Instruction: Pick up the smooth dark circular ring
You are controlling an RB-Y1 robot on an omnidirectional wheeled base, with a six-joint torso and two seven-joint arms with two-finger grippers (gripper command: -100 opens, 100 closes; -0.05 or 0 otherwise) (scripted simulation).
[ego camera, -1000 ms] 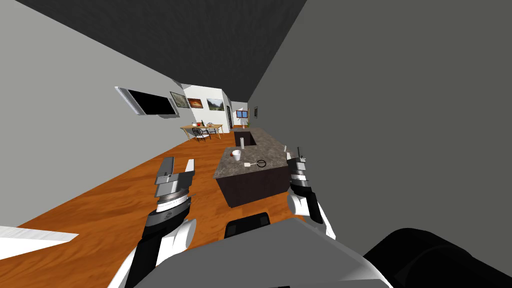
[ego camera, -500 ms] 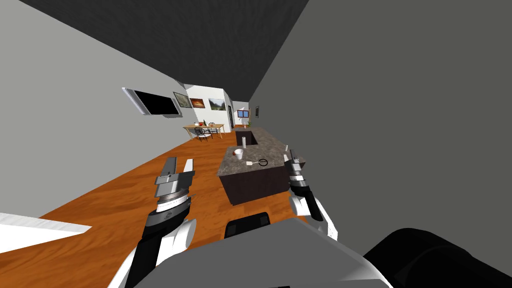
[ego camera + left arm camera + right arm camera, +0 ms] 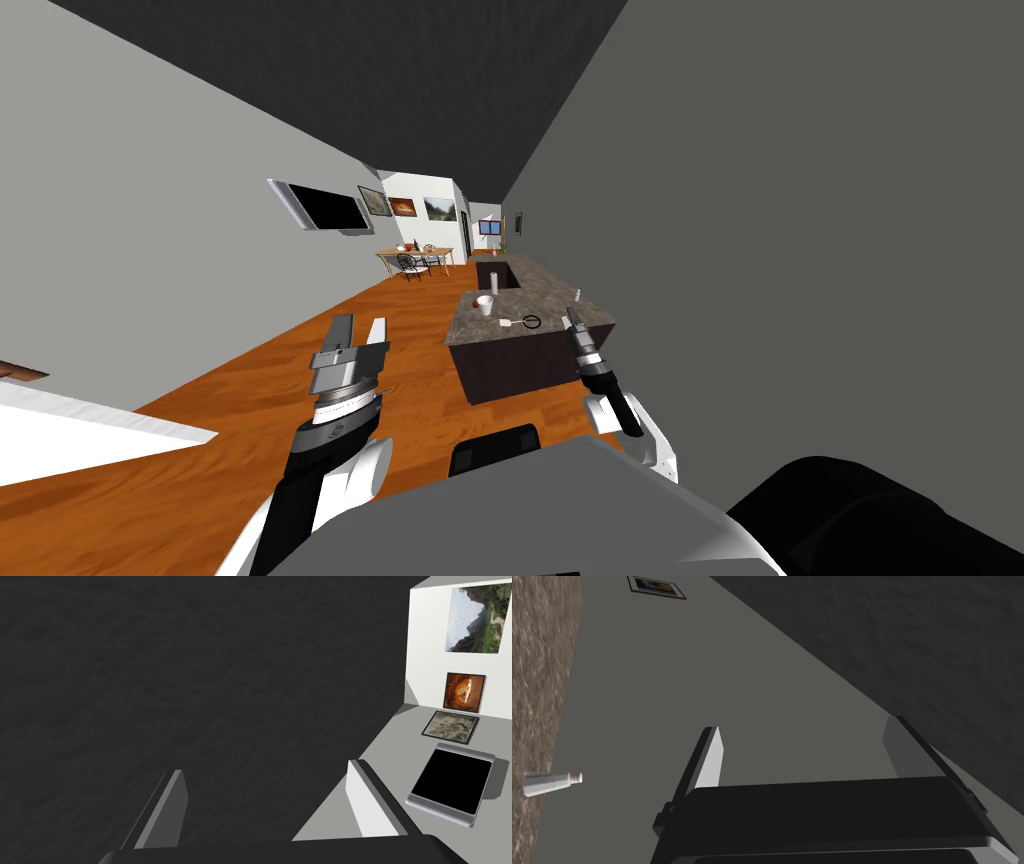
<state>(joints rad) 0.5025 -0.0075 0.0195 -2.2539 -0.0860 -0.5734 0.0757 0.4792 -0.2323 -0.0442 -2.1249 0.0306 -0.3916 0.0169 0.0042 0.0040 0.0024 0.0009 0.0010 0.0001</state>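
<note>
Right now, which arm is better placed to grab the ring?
Right. The right gripper is open but still short of the counter, well away from the ring. The left gripper is open too, but hangs over the floor, farther from the ring.

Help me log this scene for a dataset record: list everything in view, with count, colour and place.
ring: one, dark, flat on the island top, near its front.
island: one, mottled brown-grey top, dark base, straight ahead.
cup: one, white, on the island, left of the ring.
flat tool: one, white, between cup and ring.
bottle: one, white, at the island's right edge.
screen: one, black, on the left wall.
pictures: three, framed, just past the screen.
dining table: one, wooden, far end.
left gripper: one, grey fingers open, left of the island.
right gripper: one, fingers open, short of the island's right front corner.
</note>
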